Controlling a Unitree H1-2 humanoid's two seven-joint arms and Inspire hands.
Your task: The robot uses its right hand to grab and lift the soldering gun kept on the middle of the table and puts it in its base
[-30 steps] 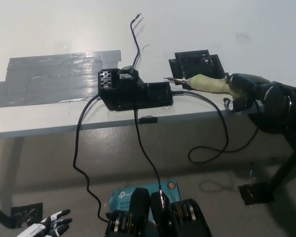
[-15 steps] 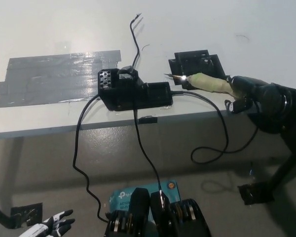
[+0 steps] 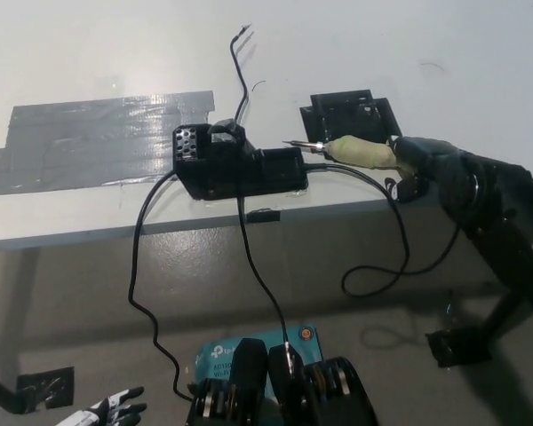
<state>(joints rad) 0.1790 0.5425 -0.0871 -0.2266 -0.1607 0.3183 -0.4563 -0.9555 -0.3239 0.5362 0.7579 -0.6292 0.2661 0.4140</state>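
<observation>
Leftward is where the soldering gun point(image 3: 354, 152) has gone since a second ago: its metal tip, which was just off the near edge of the black slotted block, now reaches out past that block's lower left corner and sits past the right end of the base point(image 3: 240, 165), just behind its far edge. The whole picture has also slid a little, so part of that is the camera, but the tip has clearly closed on the base relative to the block. The right hand point(image 3: 426, 160), entering from the right middle of the frame, has its fingers wrapped shut round the pale yellow-green handle, holding the tool almost level above the table point(image 3: 382, 53).

To my eye the carry is well along and the seating is what remains; the tip is near the base but not in it.

As for holders, the base at the centre of the frame shows nothing resting in it, only its own cables trailing off the table edge. The slotted block point(image 3: 348, 114) in the upper middle also looks unoccupied.

The left hand point(image 3: 114, 410) idles at the bottom left corner, its fingers apart and holding nothing.
</observation>
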